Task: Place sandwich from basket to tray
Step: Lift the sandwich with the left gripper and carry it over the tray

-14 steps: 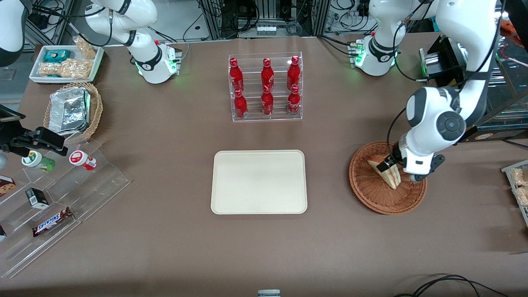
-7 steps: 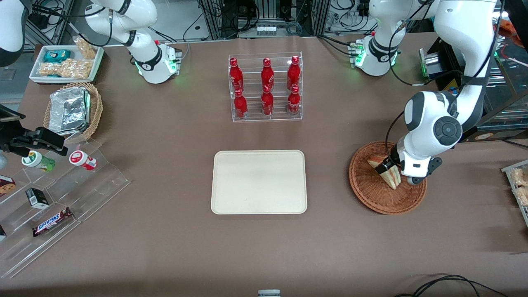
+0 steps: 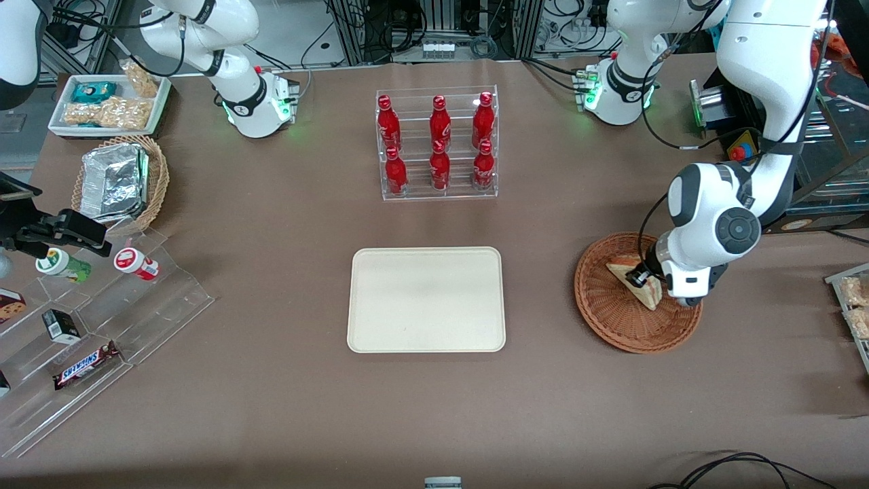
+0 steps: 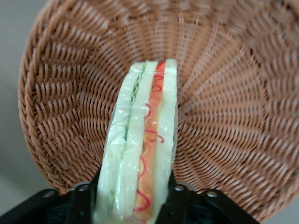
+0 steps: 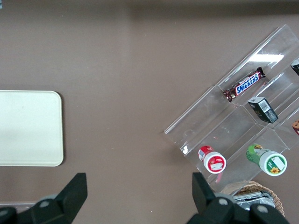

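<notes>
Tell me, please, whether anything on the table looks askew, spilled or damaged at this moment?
Nothing stands out. The gripper is shut on the sandwich, which stands on edge in the basket. Its wrap looks intact. The tray lies flat and bare, and the red bottles stand upright in their rack.

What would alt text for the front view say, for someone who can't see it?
The working arm's hand grips the sandwich over the basket. The cream tray lies toward the parked arm's end from it, with a rack of red bottles farther from the camera.

Brown table [image 3: 271, 407]; tray [image 3: 426, 299], basket [image 3: 614, 319], gripper [image 3: 648, 285] above basket.
</notes>
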Controlling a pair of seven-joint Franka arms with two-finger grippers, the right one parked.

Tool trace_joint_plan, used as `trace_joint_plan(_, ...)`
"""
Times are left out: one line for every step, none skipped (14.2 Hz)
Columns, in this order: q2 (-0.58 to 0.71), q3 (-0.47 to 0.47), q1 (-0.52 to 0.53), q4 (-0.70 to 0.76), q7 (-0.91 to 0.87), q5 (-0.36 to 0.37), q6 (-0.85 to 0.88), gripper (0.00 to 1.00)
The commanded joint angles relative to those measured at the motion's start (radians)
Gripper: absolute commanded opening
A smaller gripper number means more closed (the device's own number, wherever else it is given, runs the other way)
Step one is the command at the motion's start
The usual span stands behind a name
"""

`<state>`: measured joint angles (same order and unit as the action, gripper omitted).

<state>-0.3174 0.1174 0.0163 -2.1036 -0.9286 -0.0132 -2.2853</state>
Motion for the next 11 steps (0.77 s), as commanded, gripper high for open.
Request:
trace_joint_plan(-0.017,0.004,0.002,0.098,-0.113,0.001,0.056,0.09)
trace_joint_plan(-0.023,0.005,0.001,0.153,-0.134,0.001,0.119,0.09)
trace_joint_plan(-0.032,0.007,-0.002,0.199,-0.136,-0.001,0.165,0.09)
trace_joint_plan(-0.035,0.008,-0.009,0.235,-0.136,-0.004,0.197,0.09)
trace_joint_plan(-0.034,0.011,-0.018,0.252,-0.136,-0.005,0.211,0.08)
trace_joint_plan(-0.029,0.015,-0.035,0.257,-0.134,-0.005,0.211,0.08)
trace_joint_plan(-0.022,0.015,-0.064,0.257,-0.118,0.001,0.216,0.09)
trace_joint_plan(-0.014,0.016,-0.100,0.257,-0.096,0.002,0.230,0.09)
trace_joint_plan(-0.009,0.016,-0.149,0.257,-0.064,0.002,0.237,0.08)
trace_joint_plan(-0.009,0.016,-0.195,0.258,-0.050,0.001,0.237,0.08)
trace_joint_plan(-0.015,0.016,-0.241,0.261,-0.049,0.007,0.236,0.08)
